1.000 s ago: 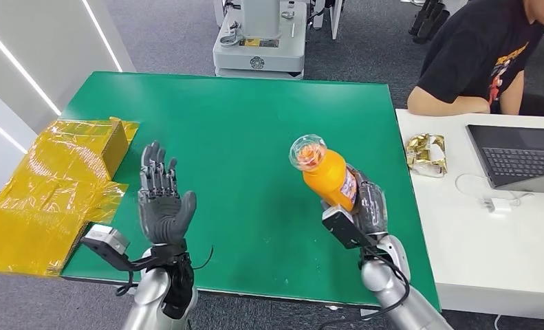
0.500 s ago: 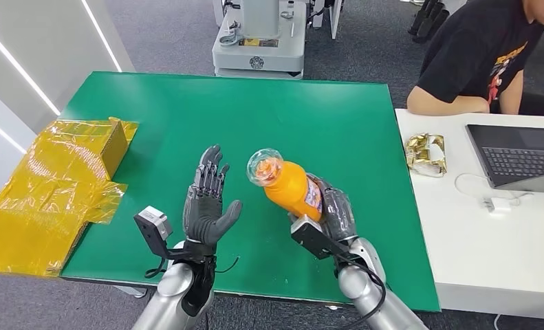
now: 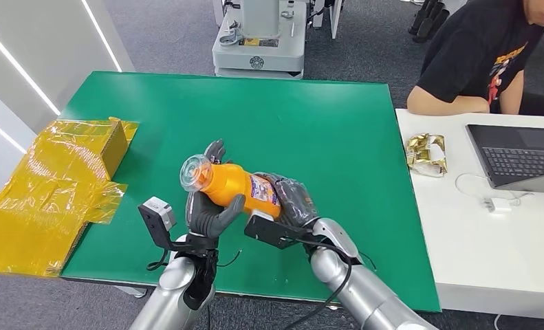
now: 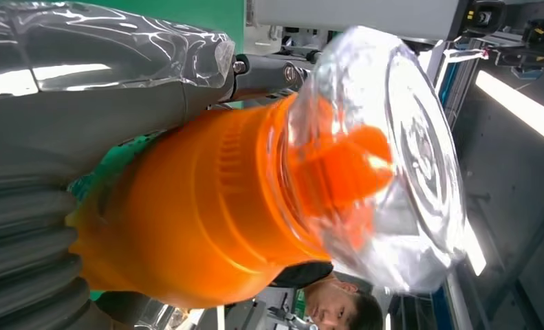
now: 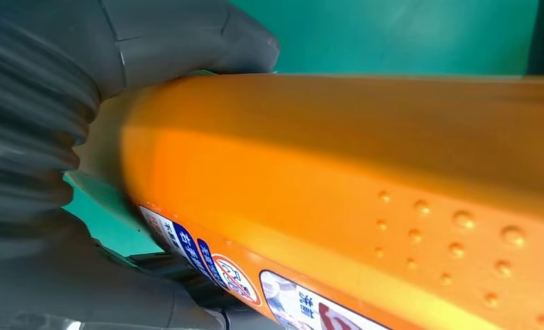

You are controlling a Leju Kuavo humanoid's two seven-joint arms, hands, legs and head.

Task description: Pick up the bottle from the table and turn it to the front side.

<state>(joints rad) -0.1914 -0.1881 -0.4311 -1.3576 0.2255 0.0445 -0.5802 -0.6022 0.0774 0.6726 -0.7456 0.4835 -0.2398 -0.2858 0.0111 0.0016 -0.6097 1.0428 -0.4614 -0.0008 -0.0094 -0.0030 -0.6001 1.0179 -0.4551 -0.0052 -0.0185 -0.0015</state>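
The orange bottle point(image 3: 238, 187) with a clear domed cap point(image 3: 194, 172) is held off the green table point(image 3: 310, 117), lying nearly level with the cap pointing left. My right hand point(image 3: 293, 199) grips its labelled lower half. My left hand point(image 3: 207, 213) sits under the bottle's neck: its fingers stand straight behind the bottle and its thumb lies against the front. In the left wrist view the bottle point(image 4: 207, 206) and its cap point(image 4: 386, 158) lie close against the left hand point(image 4: 35, 227). The right wrist view has the bottle point(image 5: 365, 172) wrapped by the right hand point(image 5: 35, 137).
A yellow film-wrapped box point(image 3: 56, 185) lies at the table's left edge. To the right stands a white table point(image 3: 461, 234) with a laptop point(image 3: 516, 155) and a gold wrapper point(image 3: 426, 152), where a person point(image 3: 482, 55) sits. A grey machine base point(image 3: 258, 41) stands beyond the far edge.
My right hand has carried the bottle leftward and tipped it over towards level. The left hand moved right from the table's left part and now meets the bottle's neck.
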